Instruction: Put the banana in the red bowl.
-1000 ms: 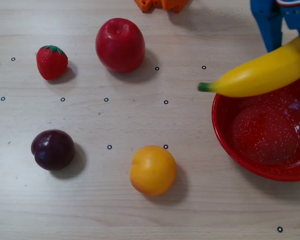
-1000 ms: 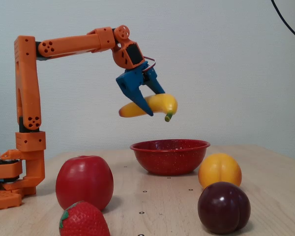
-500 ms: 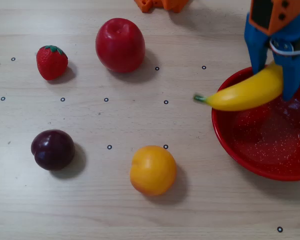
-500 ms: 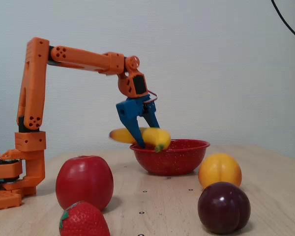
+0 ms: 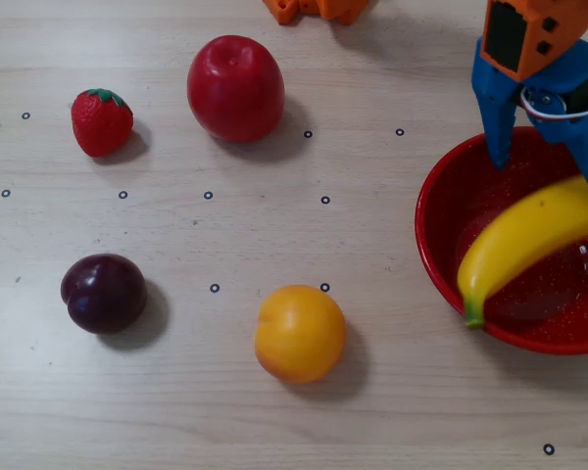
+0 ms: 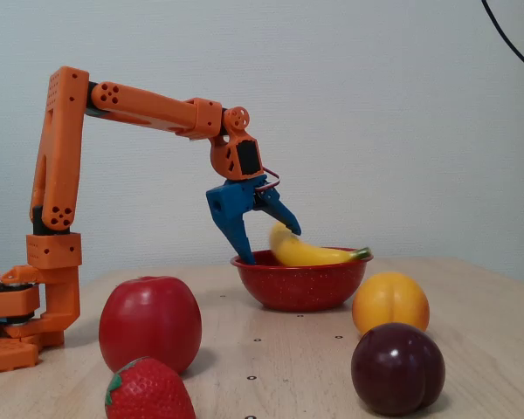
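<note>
Banana (image 5: 525, 240), long curved glossy yellow plastic, is seen lying inside the large speckled red bowl (image 5: 441, 279) at overhead right, green stem on near rim; blue two-finger gripper (image 6: 266, 243) is spread apart above it, nothing held.

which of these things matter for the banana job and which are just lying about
In the job:
long yellow plastic banana
wide speckled red bowl
blue two-finger gripper

Lying about:
glossy red apple
small red strawberry
dark purple plum
round yellow-orange fruit
</note>
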Robot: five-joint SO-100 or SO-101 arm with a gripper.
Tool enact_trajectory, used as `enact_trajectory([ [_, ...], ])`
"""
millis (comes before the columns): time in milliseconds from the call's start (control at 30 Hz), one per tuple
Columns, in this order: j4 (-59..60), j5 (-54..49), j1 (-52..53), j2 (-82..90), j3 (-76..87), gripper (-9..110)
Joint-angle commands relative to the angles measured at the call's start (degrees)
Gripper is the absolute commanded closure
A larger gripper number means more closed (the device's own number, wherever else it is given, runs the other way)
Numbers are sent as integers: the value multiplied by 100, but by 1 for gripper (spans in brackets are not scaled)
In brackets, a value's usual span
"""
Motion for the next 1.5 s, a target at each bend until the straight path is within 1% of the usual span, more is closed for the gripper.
enact_trajectory([
  [0, 185, -229, -193, 352, -844, 57],
  [133, 554, -396, -255, 387, -1468, 61],
  [300, 932, -448, -343, 510, -2074, 79],
  [367, 984, -466, -404, 598, -2109, 84],
  [433, 1020, -483, -475, 694, -2092, 94],
  [500, 1063, -510, -571, 809, -2048, 101],
  [633, 1116, -624, -773, 1099, -1872, 101],
  [833, 703, -712, -1081, 1854, -1090, 101],
  [1067, -413, -703, -1477, 3182, 817, 101],
  [1333, -1072, -791, -2109, 4518, 2751, 101],
  [1467, -1802, -738, -2426, 5405, 4043, 101],
])
